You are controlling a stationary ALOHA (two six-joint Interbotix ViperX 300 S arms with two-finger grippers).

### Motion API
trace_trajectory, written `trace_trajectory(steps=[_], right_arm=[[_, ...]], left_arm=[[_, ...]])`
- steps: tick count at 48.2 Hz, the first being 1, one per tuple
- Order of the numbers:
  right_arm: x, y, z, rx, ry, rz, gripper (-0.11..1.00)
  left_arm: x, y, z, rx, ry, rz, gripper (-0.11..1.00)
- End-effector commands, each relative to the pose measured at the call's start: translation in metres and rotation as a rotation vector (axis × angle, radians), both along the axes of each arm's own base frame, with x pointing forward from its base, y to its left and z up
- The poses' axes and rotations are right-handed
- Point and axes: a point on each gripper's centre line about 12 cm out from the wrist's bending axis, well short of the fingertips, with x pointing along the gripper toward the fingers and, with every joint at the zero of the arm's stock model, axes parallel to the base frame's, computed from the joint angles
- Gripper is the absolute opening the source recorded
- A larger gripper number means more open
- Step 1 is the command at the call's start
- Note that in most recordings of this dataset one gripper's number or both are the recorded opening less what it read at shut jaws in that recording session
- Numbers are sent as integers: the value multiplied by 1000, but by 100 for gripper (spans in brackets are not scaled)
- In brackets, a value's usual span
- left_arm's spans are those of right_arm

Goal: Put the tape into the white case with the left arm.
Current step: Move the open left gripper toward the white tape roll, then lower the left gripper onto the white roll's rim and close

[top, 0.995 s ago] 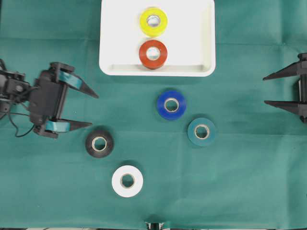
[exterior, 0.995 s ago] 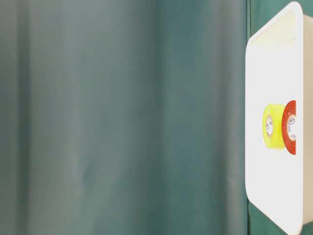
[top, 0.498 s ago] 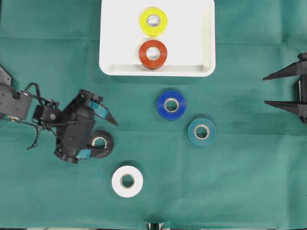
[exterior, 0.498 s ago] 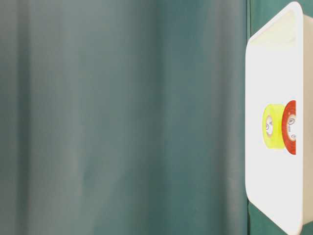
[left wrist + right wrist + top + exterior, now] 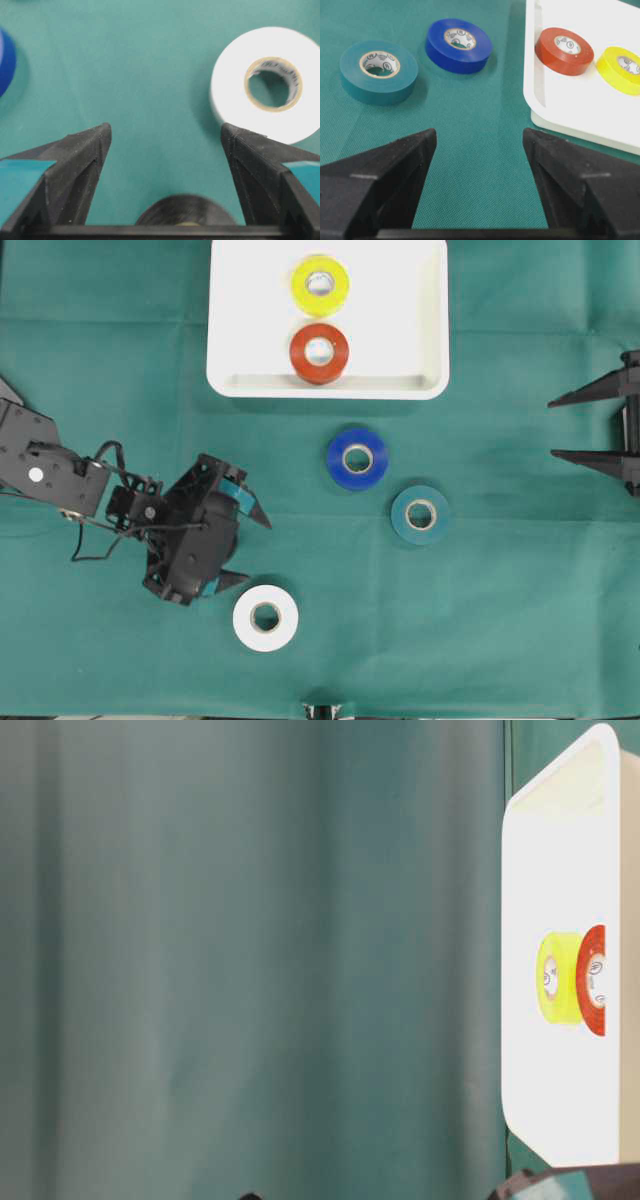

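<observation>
Left gripper spread wide, straddling black tape roll, not pinching. Right gripper spread, empty.

Yellow roll and red roll are showing in the white case; blue roll, teal roll and white roll are lying on the green table.

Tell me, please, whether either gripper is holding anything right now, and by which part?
Nothing is held. The left gripper is open over the black tape, fingers apart; the right gripper is open too.
</observation>
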Motion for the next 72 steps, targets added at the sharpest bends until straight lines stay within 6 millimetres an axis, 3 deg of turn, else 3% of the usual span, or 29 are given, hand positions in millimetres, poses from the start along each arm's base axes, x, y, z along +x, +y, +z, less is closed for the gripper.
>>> trace_trajectory(steps=[1,15,59,67,72], right_arm=[[1,0,3,-1,-7,0,97],[2,0,3,-1,-9,0,97],[2,0,3,-1,-9,0,97],[2,0,3,-1,-9,2,97],[2,0,3,-1,-9,0,97]], left_arm=[[8,-10,10,-14,-37,-17,89],[16,-24,5,-13,-33,-43,89],[38,-33,-23,5,15,-45,89],[38,-33,-24,5,18,-44,86],[37,-33,-24,4,20,-43,78]])
